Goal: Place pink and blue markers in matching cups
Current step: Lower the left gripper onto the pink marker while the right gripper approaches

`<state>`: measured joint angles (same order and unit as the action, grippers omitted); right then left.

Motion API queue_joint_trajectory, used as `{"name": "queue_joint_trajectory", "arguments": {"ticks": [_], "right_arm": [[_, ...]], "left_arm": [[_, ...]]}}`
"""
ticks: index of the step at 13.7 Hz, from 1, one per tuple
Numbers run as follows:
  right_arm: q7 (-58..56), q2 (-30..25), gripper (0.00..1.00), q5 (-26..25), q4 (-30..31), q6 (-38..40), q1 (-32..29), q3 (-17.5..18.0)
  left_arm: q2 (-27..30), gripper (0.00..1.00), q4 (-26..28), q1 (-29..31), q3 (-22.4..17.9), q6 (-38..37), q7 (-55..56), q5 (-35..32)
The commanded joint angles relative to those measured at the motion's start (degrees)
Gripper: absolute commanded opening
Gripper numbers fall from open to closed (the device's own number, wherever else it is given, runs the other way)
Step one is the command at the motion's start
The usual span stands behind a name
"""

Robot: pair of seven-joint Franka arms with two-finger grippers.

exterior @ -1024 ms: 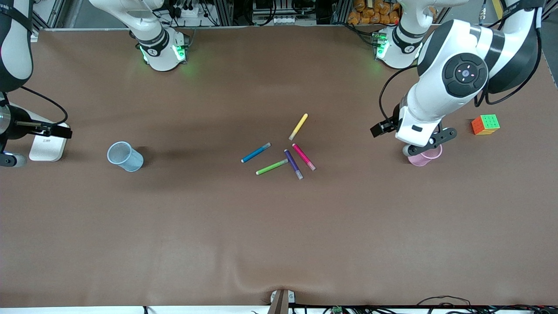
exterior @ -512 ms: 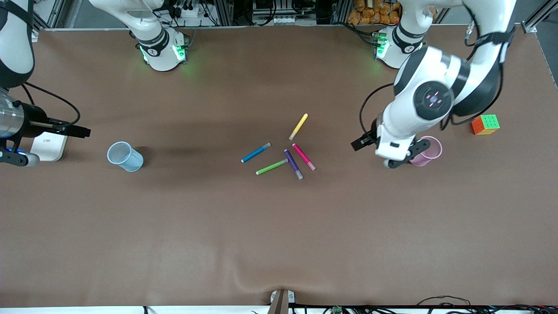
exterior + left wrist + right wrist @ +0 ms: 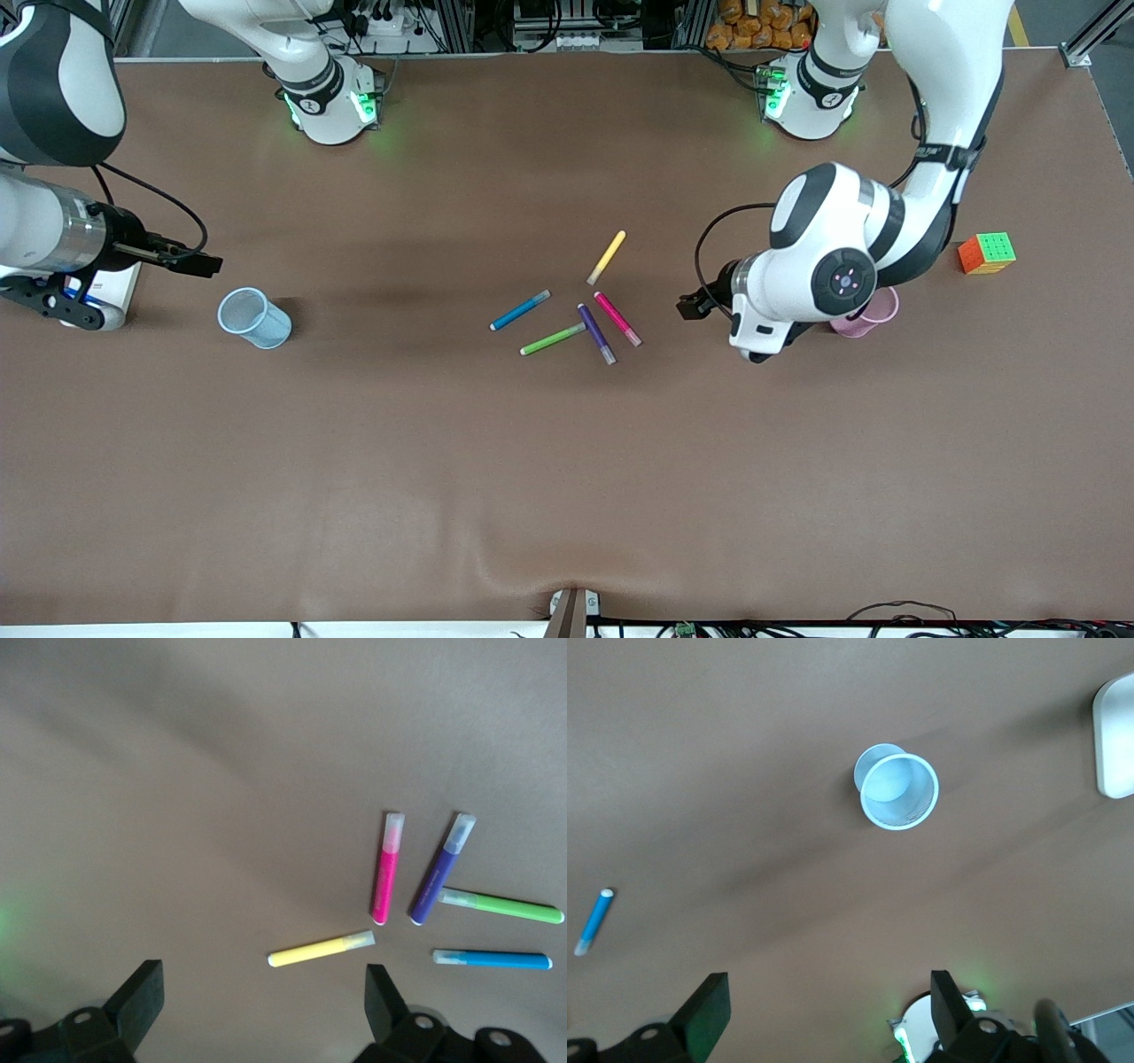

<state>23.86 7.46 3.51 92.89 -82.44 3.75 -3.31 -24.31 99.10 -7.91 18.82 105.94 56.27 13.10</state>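
Hovering open and empty beside the pink cup [image 3: 866,312], the left gripper [image 3: 261,1010] is sitting nearest the pink marker [image 3: 617,318] (right gripper [image 3: 828,1010], also open and empty, by the blue cup [image 3: 254,318]).

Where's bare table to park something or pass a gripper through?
Free: the wide strip nearer the front camera than the pen cluster; also the stretch between the blue cup and the blue marker. Crowded: the five pens mid-table, pink marker beside the purple pen, and around the pink cup, where the left gripper hangs open.
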Motion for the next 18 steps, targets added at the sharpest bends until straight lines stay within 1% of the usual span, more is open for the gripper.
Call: {"name": "queue_joint_trajectory", "arguments": {"ticks": [1, 2, 4, 9, 10, 11, 13, 15, 16, 18], "right_arm": [[6.4, -2.6, 1.00, 2.7, 4.0, -3.2, 1.2, 0.0], [7.7, -2.5, 1.00, 2.7, 4.4, -4.6, 2.3, 0.0], [12.1, -3.0, 1.00, 2.8, 7.2, -8.2, 4.8, 0.0], [26.7, -3.6, 1.00, 2.8, 11.5, -11.3, 11.3, 0.0], [29.4, -4.0, 1.00, 2.9, 13.5, -13.4, 12.1, 0.1], [32.4, -5.1, 1.00, 2.9, 15.6, -16.0, 14.4, 0.1], [39.9, -5.4, 1.00, 2.8, 19.5, -21.0, 18.0, 0.1], [44.7, -5.1, 1.00, 2.8, 21.7, -24.5, 22.5, 0.1], [49.0, -4.9, 1.00, 2.8, 22.9, -27.0, 24.0, 0.1], [54.7, -3.7, 1.00, 2.5, 23.2, -29.3, 26.8, 0.1]], "left_arm": [[-3.2, 1.00, -1.3, -1.1, 0.1, 1.7, 0.9, 1.7], [-4.2, 1.00, -1.3, -1.5, 0.1, 2.3, 0.9, 2.5], [-6.0, 1.00, -1.2, -1.6, 0.1, 4.1, 0.9, 4.3], [-9.8, 1.00, -1.1, -1.6, 0.1, 7.4, 0.9, 4.4], [-10.5, 1.00, -1.0, -1.6, 0.1, 8.4, 0.9, 4.5], [-11.3, 1.00, -1.0, -1.7, 0.1, 9.5, 0.9, 4.5], [-12.8, 1.00, -1.0, -2.5, 0.1, 11.8, 0.9, 4.7], [-14.4, 1.00, -1.0, -3.1, 0.1, 15.0, 0.9, 8.4], [-15.1, 1.00, -1.2, -3.2, 0.1, 16.0, 0.9, 10.0], [-16.1, 0.91, -1.2, -4.0, 0.1, 18.0, 0.9, 10.8]]}}
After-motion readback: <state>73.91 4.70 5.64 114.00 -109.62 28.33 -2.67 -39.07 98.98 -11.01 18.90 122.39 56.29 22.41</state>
